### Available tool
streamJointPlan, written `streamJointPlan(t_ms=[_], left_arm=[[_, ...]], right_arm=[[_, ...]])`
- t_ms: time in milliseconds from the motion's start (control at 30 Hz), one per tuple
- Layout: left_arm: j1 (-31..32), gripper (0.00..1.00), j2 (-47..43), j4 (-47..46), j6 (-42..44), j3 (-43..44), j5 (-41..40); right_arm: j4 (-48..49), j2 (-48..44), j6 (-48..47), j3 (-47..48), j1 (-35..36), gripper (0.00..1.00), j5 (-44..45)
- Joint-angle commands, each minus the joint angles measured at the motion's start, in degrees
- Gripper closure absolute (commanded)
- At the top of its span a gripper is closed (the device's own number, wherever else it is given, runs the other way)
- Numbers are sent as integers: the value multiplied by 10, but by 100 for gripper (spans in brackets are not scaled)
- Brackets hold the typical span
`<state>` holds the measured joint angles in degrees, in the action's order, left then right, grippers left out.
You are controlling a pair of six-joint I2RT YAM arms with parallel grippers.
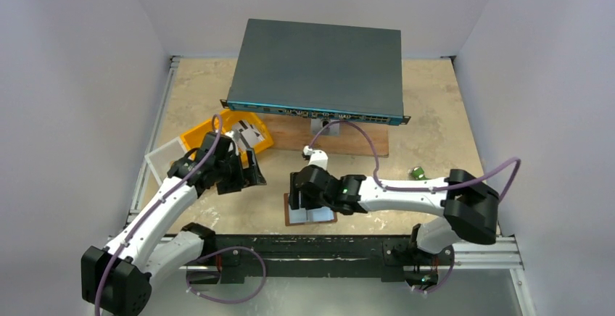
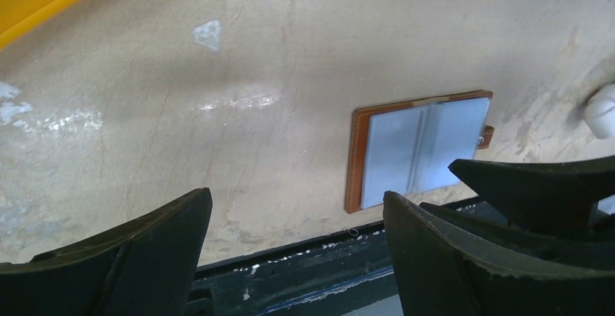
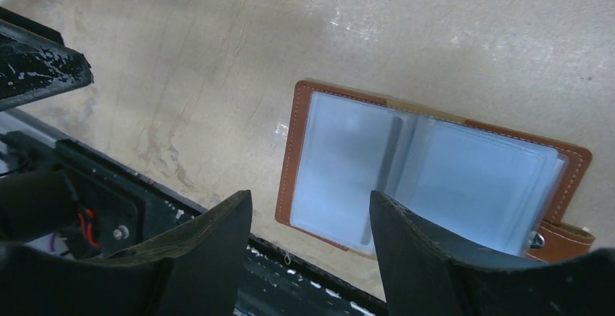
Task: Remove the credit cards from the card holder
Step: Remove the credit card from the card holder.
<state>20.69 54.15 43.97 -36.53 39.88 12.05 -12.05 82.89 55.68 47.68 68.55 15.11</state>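
The card holder lies open and flat near the table's front edge, brown leather around pale blue-grey clear pockets, with its strap tab at the right. It also shows in the left wrist view as the card holder. My right gripper hangs just above its left half, open, with nothing between the fingers. My left gripper is open wide and empty, to the left of the holder and apart from it. Pale credit cards with dark marks lie in the yellow tray.
A large dark network switch sits at the back on a wooden board. A clear plastic box stands beside the yellow tray. A small green object lies at the right. The black front rail runs just below the holder.
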Motion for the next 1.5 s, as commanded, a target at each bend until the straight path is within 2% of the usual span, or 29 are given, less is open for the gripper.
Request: streamJointPlan(t_ms=[0,333,600,967,1100,1233,1333,1467], left_arm=[[-2,12,-18,1,-43,-24,-43],[-3,12,-37,-4,-62,-45,-50],[-3,12,-31,-12,-65,-54,-46],[-3,12,-6,-39,-56,-63,-8],[-1,16,6,-76,-45,-74,52],[8,24,22,-104,-43,-80,95],[26,39,33,-117,-42,-77,111],[53,66,46,-131,-52,-75,117]], right_arm=[[-78,52,9,76,27,40,79],[-132,139,11,134,50,41,97],[-127,174,6,137,56,42,92],[-96,188,16,104,56,61,51],[-78,183,22,89,55,75,43],[-57,172,23,73,50,86,35],[-32,163,22,57,43,93,24],[0,151,24,34,30,99,2]])
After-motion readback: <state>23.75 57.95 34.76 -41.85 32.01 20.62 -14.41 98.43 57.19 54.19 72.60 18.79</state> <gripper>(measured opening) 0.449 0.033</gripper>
